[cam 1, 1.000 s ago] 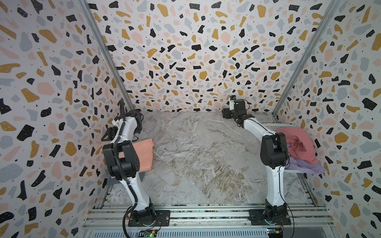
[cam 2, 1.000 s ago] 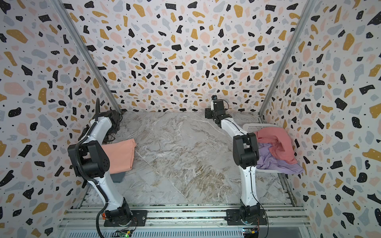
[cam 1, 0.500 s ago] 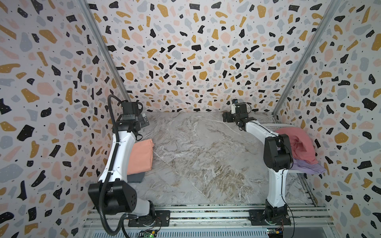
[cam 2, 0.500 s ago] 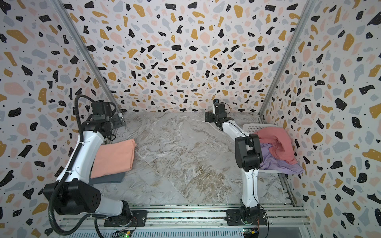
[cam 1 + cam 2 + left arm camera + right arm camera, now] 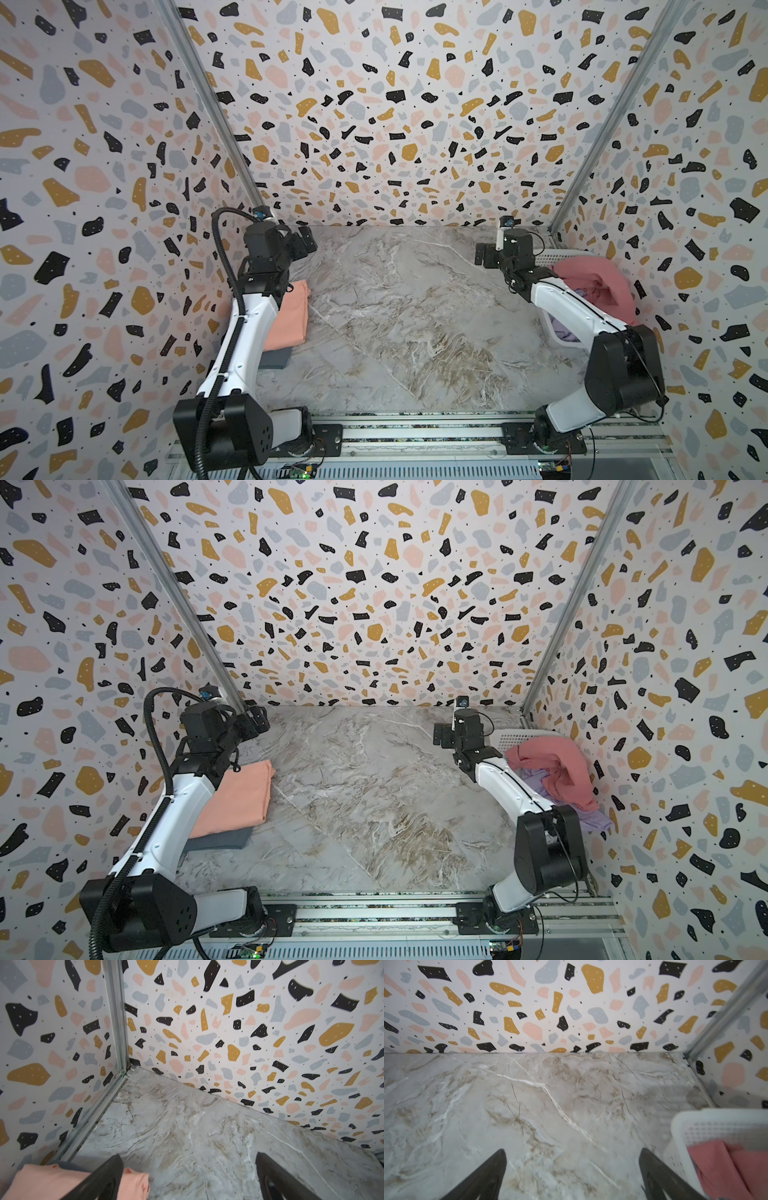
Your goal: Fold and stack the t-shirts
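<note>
My left end effector (image 5: 302, 244) hangs over the far left corner of the desk (image 5: 395, 311). In the left wrist view its fingers (image 5: 108, 1176) stand wide apart with nothing between them. Just on the near side of it, along the left edge, the peach t-shirt (image 5: 237, 800) lies folded flat on top of the grey t-shirt (image 5: 224, 839). The grey one pokes out at the near end of the pile.

My right end effector (image 5: 484, 255) is up over the far edge of the desk, just beside the white basket (image 5: 515, 737), and its fingers (image 5: 488, 1176) are spread just as wide, gripping nothing. The basket sits against the right edge toward the far right corner. The rose t-shirt (image 5: 552, 762) is heaped loosely in it and spills over the rim. The lavender t-shirt (image 5: 590, 816) seems to lie under the rose one, though my right arm hides much of it. The middle of the desk carries only the marble pattern.
</note>
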Action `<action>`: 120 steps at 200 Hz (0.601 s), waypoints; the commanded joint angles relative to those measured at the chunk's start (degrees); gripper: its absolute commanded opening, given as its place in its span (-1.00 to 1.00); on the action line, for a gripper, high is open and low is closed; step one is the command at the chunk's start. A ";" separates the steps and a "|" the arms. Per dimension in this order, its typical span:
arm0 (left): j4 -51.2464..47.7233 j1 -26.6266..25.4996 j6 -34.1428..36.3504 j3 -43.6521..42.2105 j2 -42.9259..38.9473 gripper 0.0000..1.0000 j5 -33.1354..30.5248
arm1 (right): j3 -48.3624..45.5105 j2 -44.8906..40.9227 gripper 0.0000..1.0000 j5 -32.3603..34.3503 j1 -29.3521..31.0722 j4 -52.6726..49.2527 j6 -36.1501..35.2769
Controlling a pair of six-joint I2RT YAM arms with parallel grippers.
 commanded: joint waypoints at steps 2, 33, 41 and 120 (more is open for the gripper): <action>3.37 -3.02 4.03 -4.81 -4.39 0.99 -5.62 | -6.94 -9.56 0.98 3.00 -0.67 -4.00 2.22; 5.87 -11.15 9.26 -11.83 -7.50 0.99 -21.01 | -15.15 -21.56 0.99 4.55 -0.68 -10.80 5.32; 7.17 -13.12 10.51 -13.59 -7.89 0.99 -23.16 | -17.08 -24.32 0.98 4.87 -0.68 -12.37 6.26; 30.37 -20.05 14.86 -32.82 -14.69 1.00 -35.88 | -28.03 -33.37 0.99 10.55 -0.85 -10.23 8.03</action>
